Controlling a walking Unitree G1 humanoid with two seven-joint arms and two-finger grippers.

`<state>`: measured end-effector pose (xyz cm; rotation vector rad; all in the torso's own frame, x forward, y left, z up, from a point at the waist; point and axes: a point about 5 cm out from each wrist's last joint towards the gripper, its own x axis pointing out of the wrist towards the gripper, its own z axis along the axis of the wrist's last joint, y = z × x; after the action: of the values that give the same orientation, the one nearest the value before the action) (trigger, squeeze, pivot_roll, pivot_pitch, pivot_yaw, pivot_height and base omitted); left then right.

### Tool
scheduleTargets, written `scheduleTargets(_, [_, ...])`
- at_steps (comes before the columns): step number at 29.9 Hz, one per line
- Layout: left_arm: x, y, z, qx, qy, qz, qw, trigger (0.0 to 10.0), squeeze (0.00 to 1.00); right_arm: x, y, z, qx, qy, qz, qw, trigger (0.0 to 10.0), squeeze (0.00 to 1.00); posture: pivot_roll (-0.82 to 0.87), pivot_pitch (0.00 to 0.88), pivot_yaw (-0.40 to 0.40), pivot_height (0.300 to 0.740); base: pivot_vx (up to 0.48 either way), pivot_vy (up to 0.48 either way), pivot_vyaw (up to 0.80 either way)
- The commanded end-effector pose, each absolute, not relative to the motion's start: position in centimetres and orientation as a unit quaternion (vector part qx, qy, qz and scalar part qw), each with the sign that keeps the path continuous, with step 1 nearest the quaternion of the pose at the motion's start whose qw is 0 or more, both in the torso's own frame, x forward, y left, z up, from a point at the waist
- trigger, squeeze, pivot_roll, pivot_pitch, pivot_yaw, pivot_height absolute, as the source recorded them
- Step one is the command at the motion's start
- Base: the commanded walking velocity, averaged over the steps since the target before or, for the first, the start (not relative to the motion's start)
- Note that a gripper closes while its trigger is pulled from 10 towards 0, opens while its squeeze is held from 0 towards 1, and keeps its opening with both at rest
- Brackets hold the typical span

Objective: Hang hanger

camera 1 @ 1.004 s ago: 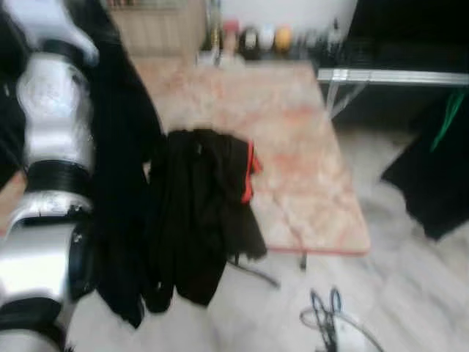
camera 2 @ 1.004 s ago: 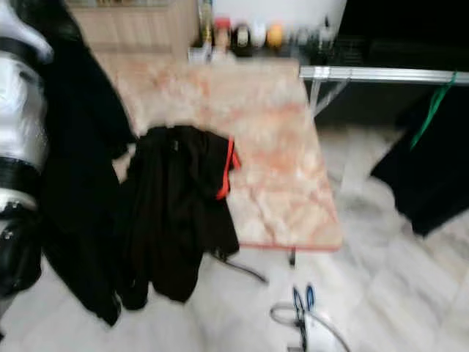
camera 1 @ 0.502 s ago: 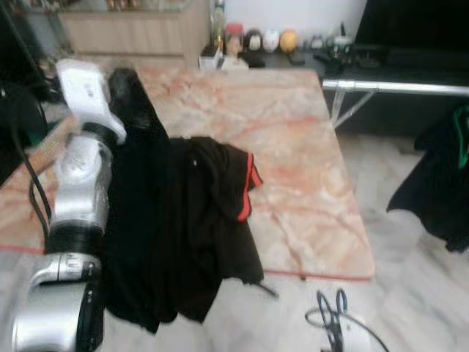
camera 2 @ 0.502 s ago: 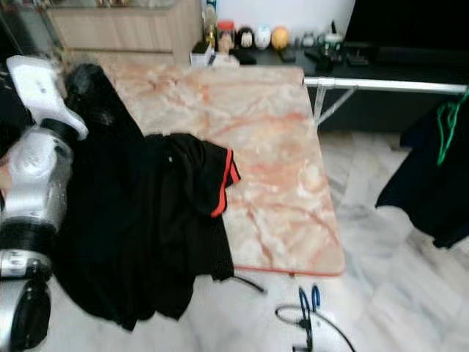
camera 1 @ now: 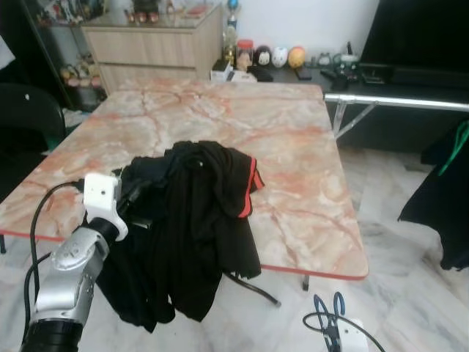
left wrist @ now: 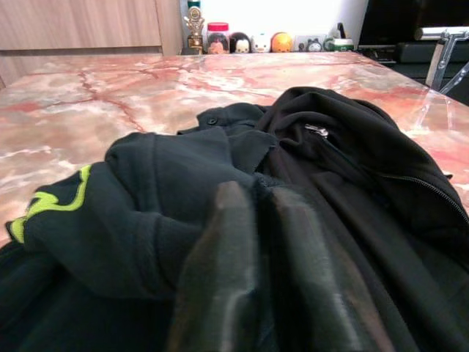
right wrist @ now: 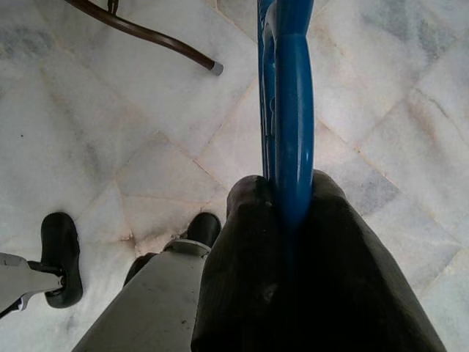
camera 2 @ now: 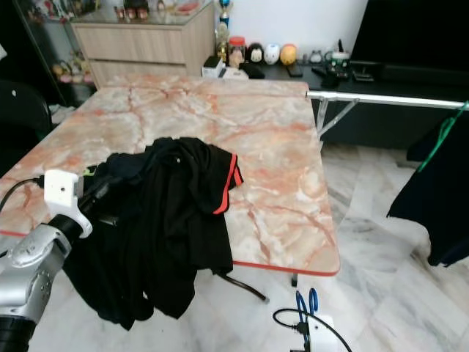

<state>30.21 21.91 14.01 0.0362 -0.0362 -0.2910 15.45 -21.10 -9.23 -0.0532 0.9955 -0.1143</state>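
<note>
My right gripper (right wrist: pixel 282 198) hangs low over the marble floor, shut on a blue hanger (right wrist: pixel 293 103). The hanger's blue loops (camera 1: pixel 327 303) show at the bottom of the left eye view. My left gripper (camera 1: pixel 135 198) reaches into a heap of black clothes (camera 1: pixel 201 220) that drapes over the near edge of the marble table (camera 1: pixel 300 154). In the left wrist view its fingers (left wrist: pixel 227 264) lie close together, shut on a fold of black garment (left wrist: pixel 183 191). A silver rail (camera 1: pixel 399 101) stands at the right, with a black garment on a green hanger (camera 1: pixel 459 143).
One garment in the heap has a red trim (camera 1: pixel 248 192), another a yellow-green print (left wrist: pixel 44 205). A black chair (camera 1: pixel 26 121) stands at the left, and a wooden cabinet (camera 1: pixel 157 44) behind the table. A dark curved table leg shows below the table's edge, and a cable (camera 1: pixel 322 326) loops at my right gripper.
My left arm has come down from a raised pose, lowering the black garment onto the heap at the table's edge. The camera has also shifted and sharpened.
</note>
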Motion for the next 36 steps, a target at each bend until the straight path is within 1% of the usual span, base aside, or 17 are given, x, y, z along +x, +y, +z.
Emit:
scheduleTargets(1, [30.2, 21.4, 14.9, 0.019, -0.033, -0.151, 0.988, 10.0, 1.00, 15.7, -21.2, -9.1, -0.029, 0.473, -0.053, 0.879, 10.0, 0.00, 0.11, 0.000, 0.005, 0.740, 0.000, 0.000, 0.00])
scheduleTargets(7, [29.3, 21.1, 16.0, 0.032, -0.024, -0.184, 0.982, 10.0, 1.00, 15.6, -21.2, -9.1, -0.028, 0.474, -0.055, 0.879, 10.0, 0.00, 0.11, 0.000, 0.005, 0.740, 0.000, 0.000, 0.00])
scheduleTargets(13, [27.8, 21.8, 17.2, 0.052, -0.015, -0.213, 0.976, 10.0, 1.00, 15.6, -21.2, -9.1, -0.031, 0.474, -0.053, 0.878, 10.0, 0.00, 0.12, 0.000, 0.003, 0.740, 0.000, 0.000, 0.00])
scheduleTargets(18, [26.9, 22.1, 17.2, 0.066, -0.001, -0.232, 0.970, 10.0, 1.00, 15.6, -21.2, -9.1, -0.032, 0.475, -0.051, 0.878, 10.0, 0.00, 0.12, 0.000, 0.004, 0.740, 0.000, 0.000, 0.00])
scheduleTargets(21, [25.4, 22.5, 17.4, 0.056, 0.006, -0.255, 0.965, 10.0, 1.00, 15.5, -21.2, -9.2, -0.032, 0.475, -0.050, 0.878, 10.0, 0.00, 0.12, 0.000, 0.006, 0.740, 0.000, 0.000, 0.00])
scheduleTargets(23, [24.9, 22.7, 17.6, 0.055, 0.007, -0.253, 0.966, 10.0, 1.00, 15.5, -21.2, -9.2, -0.032, 0.475, -0.051, 0.878, 10.0, 0.00, 0.12, 0.000, 0.006, 0.740, 0.000, 0.000, 0.00])
scheduleTargets(27, [24.4, 24.2, 17.1, 0.038, 0.002, -0.190, 0.981, 10.0, 1.00, 15.5, -21.2, -9.2, -0.033, 0.475, -0.050, 0.878, 10.0, 0.00, 0.12, 0.000, 0.006, 0.740, 0.000, 0.000, 0.00])
scheduleTargets(28, [24.4, 24.5, 16.8, 0.046, -0.003, -0.165, 0.985, 10.0, 0.69, 15.5, -21.2, -9.2, -0.033, 0.475, -0.050, 0.878, 10.0, 0.00, 0.13, 0.000, 0.006, 0.740, 0.000, 0.000, 0.00])
scheduleTargets(29, [24.3, 24.7, 16.5, 0.054, -0.007, -0.144, 0.988, 10.0, 0.00, 15.5, -21.2, -9.2, -0.033, 0.475, -0.050, 0.878, 10.0, 0.00, 0.13, 0.000, 0.005, 0.740, 0.000, 0.000, 0.00])
scheduleTargets(30, [24.2, 24.8, 16.1, 0.036, -0.020, -0.106, 0.994, 10.0, 0.00, 15.4, -21.2, -9.2, -0.033, 0.475, -0.051, 0.878, 10.0, 0.00, 0.13, 0.000, 0.004, 0.740, 0.000, 0.000, 0.00])
scheduleTargets(31, [24.2, 24.8, 16.1, 0.036, -0.020, -0.106, 0.994, 10.0, 0.00, 15.4, -21.2, -9.2, -0.033, 0.475, -0.051, 0.878, 10.0, 0.00, 0.13, 0.000, 0.004, 0.740, 0.000, 0.000, 0.00])
scheduleTargets(32, [24.1, 24.7, 15.6, 0.038, -0.035, -0.059, 0.997, 10.0, 0.00, 15.4, -21.3, -9.2, -0.032, 0.473, -0.052, 0.879, 10.0, 0.00, 0.13, 0.000, 0.000, 0.740, 0.000, 0.000, 0.00])
scheduleTargets(33, [24.1, 24.7, 15.6, 0.038, -0.035, -0.059, 0.997, 10.0, 0.00, 15.4, -21.3, -9.2, -0.032, 0.473, -0.052, 0.879, 10.0, 0.00, 0.13, 0.000, 0.000, 0.740, 0.000, 0.000, 0.00])
scheduleTargets(34, [24.0, 24.5, 15.2, 0.061, -0.051, -0.013, 0.997, 10.0, 0.00, 15.4, -21.3, -9.2, -0.031, 0.472, -0.054, 0.879, 10.0, 0.00, 0.13, 0.000, 0.000, 0.740, 0.000, 0.000, 0.00])
scheduleTargets(36, [23.8, 23.9, 15.0, 0.061, -0.064, -0.002, 0.996, 10.0, 0.00, 15.4, -21.3, -9.2, -0.031, 0.472, -0.054, 0.879, 10.0, 0.00, 0.13, 0.000, -0.013, 0.740, 0.000, 0.000, 0.00])
